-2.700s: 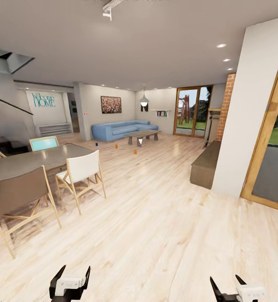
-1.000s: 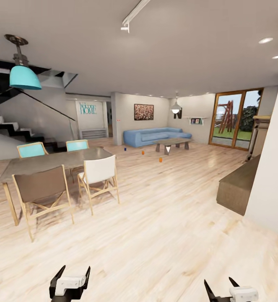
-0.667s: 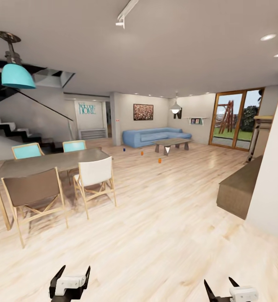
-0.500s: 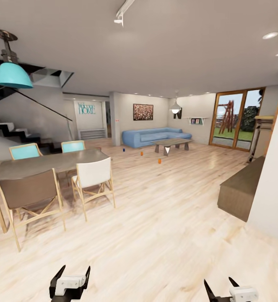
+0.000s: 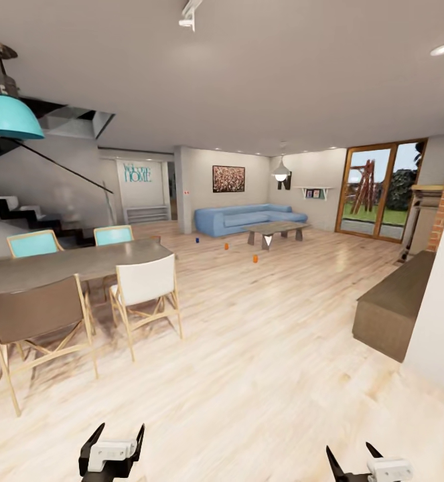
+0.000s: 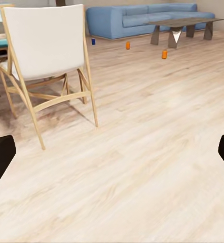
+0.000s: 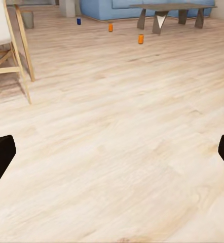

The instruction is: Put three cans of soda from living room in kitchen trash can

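Two orange cans [image 5: 254, 258] [image 5: 226, 246] stand on the wood floor [image 5: 262, 361] before the coffee table [image 5: 273, 231]; a third, possibly the small blue-looking one [image 5: 197, 239] near the sofa [image 5: 248, 217], is too distant to confirm. Your left gripper [image 5: 112, 447] and right gripper [image 5: 363, 462] are spread wide, holding nothing. Drive straight ahead, keeping clear of the white chair [image 5: 144, 291].

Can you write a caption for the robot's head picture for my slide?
Two open end effectors, left and right, face orange soda cans on the floor by a blue sofa.
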`<state>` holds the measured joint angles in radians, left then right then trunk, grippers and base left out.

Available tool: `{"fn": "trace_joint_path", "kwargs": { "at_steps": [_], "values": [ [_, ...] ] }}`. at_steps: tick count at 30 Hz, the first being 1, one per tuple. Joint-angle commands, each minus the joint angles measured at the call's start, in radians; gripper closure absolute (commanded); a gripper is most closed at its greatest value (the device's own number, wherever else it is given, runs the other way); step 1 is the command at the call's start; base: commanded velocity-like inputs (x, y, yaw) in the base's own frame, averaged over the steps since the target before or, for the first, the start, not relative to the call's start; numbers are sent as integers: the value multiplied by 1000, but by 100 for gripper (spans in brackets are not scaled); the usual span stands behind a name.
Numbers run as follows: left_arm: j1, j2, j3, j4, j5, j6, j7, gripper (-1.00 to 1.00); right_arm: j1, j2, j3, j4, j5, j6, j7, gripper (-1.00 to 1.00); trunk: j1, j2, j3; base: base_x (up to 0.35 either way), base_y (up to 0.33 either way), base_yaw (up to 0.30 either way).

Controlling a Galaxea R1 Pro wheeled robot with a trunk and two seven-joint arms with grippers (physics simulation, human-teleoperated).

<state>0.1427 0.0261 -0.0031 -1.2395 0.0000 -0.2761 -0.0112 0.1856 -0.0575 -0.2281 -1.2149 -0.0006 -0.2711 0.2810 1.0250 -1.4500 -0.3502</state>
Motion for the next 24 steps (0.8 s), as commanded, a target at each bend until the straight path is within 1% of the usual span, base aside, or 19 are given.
{"fn": "trace_joint_path", "kwargs": {
  "at_steps": [1,11,24],
  "values": [
    [0,0,0,0,0,0,0,-100,0,0,0,0,-1,0,0,-100,0,0,0,224,0,0],
    [0,0,0,0,0,0,0,-100,0,0,1,0,-3,0,0,-100,0,0,-2,247,0,0],
    [0,0,0,1,-1,1,1,-100,0,1,1,0,-4,1,0,-100,0,0,-21,269,-8,0]
  ]
}}
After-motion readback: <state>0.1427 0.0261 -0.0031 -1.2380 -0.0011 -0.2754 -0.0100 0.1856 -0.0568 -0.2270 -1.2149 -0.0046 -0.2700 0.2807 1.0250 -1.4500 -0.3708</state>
